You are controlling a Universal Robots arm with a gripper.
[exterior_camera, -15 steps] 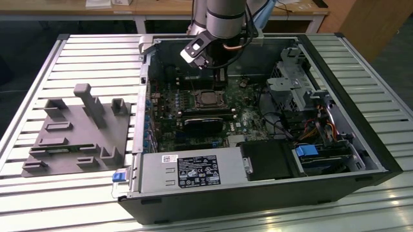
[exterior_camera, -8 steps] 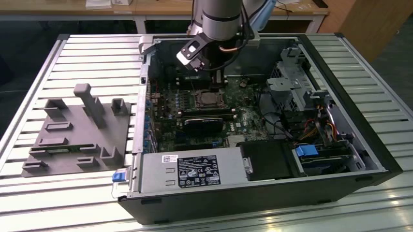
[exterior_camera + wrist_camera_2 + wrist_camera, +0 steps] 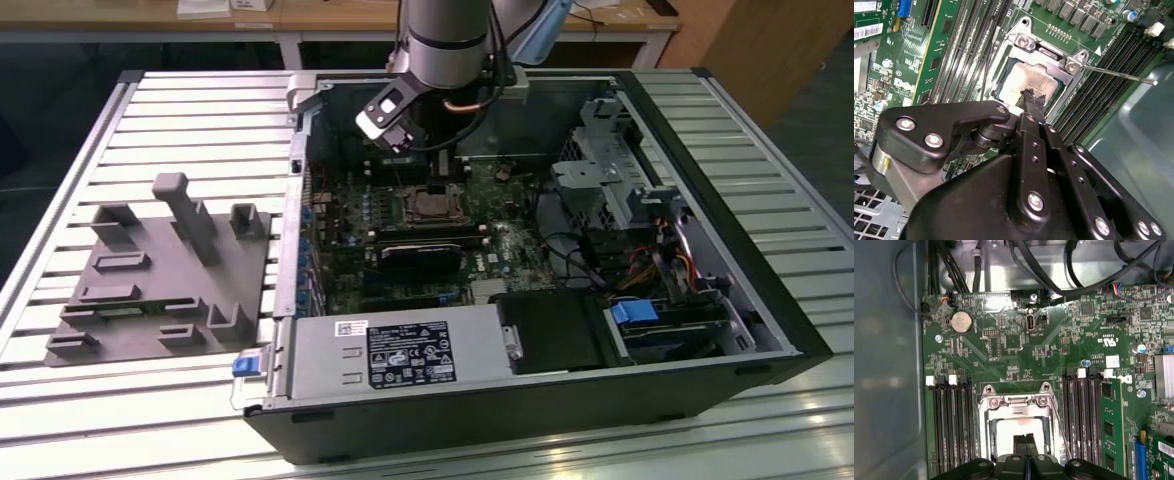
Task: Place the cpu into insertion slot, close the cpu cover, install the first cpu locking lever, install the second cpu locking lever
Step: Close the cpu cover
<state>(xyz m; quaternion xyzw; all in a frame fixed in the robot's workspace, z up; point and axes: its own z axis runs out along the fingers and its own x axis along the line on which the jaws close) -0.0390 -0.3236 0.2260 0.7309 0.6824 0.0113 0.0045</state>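
Hovering above open computer case's board: gripper [image 3: 1029, 98], fingers pressed together, nothing held between them. Tips sit directly over cpu [image 3: 1026, 80], toward one edge; touching or just clear, cannot tell. Cpu lies flat in insertion slot [image 3: 999, 90], silver top showing through window of cpu cover [image 3: 1026, 42], which lies down around it. Thin locking lever [image 3: 1119, 74] stands just beside cover, on memory slots [image 3: 1094, 105] side, long axis angled off that edge; looks unlatched.
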